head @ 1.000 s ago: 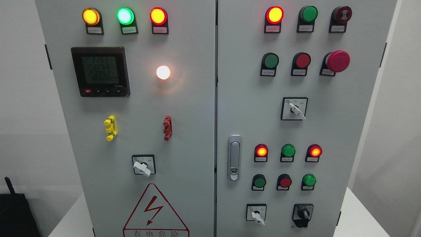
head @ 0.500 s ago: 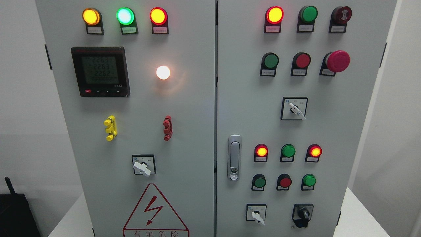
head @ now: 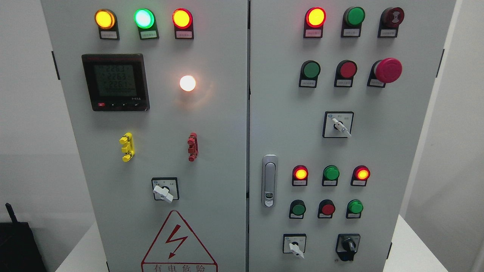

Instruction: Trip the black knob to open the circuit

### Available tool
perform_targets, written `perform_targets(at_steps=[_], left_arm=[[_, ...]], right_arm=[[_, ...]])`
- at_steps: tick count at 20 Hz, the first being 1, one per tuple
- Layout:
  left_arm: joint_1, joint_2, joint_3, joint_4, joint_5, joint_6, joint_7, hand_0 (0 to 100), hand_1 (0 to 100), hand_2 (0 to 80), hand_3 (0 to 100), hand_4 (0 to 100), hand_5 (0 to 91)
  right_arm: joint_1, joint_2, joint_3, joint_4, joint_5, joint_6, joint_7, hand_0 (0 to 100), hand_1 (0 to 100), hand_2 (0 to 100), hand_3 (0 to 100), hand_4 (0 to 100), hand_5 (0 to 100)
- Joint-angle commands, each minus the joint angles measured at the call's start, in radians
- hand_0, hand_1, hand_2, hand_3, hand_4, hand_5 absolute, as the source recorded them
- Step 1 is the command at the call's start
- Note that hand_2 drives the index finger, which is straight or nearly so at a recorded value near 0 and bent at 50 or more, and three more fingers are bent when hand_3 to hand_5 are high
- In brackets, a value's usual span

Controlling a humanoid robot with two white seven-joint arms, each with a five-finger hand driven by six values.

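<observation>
The black knob is mounted at the lower right corner of the right-hand door of the grey control cabinet, just right of a white-handled selector switch. Its grip bar runs close to vertical — long axis up and down, tilted only slightly — with the lower end reaching toward the bottom of its black housing. Above it sits a row of three buttons: green, red and green. A silver door latch stands near the seam between the two doors, to the knob's upper left.

Neither robot hand appears in the head view — their state cannot be told, and nothing touches the knob.
</observation>
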Motion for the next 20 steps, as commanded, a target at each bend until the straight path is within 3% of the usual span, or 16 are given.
perform_targets(at_steps=[1,7,20], left_arm=[[0.0,0.0,0.001,0.001,0.002,0.001,0.0,12,39,0.0,0,0,0.0],[0.0,0.0,0.001,0.001,0.002,0.001,0.0,12,39,0.0,0,0,0.0],[0.0,0.0,0.001,0.001,0.002,0.001,0.0,12,39,0.0,0,0,0.0]], right_arm=[[-0.013,0.0,-0.015,-0.052,-0.003,-0.004,-0.009,74,89,0,100,97,88],[-0.026,0.001,-0.032,-0.148,-0.005,0.022,-0.009,75,90,0,100,97,89],[-0.121,0.001,-0.061,-0.218,-0.006,0.091,-0.007,77,92,0,100,98,88]])
